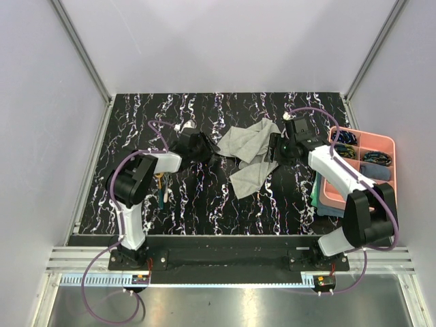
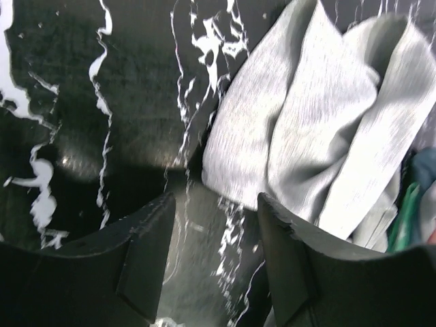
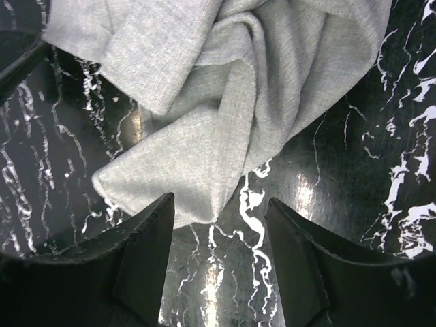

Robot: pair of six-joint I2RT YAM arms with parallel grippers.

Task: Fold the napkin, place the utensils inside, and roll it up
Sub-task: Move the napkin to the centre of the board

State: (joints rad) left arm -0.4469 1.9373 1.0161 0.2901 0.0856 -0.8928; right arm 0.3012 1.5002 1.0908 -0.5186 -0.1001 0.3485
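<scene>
The napkin [image 1: 248, 155] lies crumpled in a loose heap at the table's middle, with one flap trailing toward the near side. My left gripper [image 1: 208, 149] sits at its left edge, open. In the left wrist view the napkin [image 2: 306, 122] starts just past the gripper [image 2: 214, 204], and only bare table lies between the fingers. My right gripper [image 1: 274, 147] is at the napkin's right side, open. A corner of the napkin [image 3: 225, 102] reaches the mouth of that gripper [image 3: 218, 214], ungripped. The utensils [image 1: 161, 194] lie by the left arm, partly hidden by it.
A pink tray [image 1: 390, 146] with compartments of small items stands at the right edge, partly under the right arm. Folded dark green and teal cloths [image 1: 319, 197] lie beside it and show at the edge of the left wrist view [image 2: 409, 204]. The table is black marbled.
</scene>
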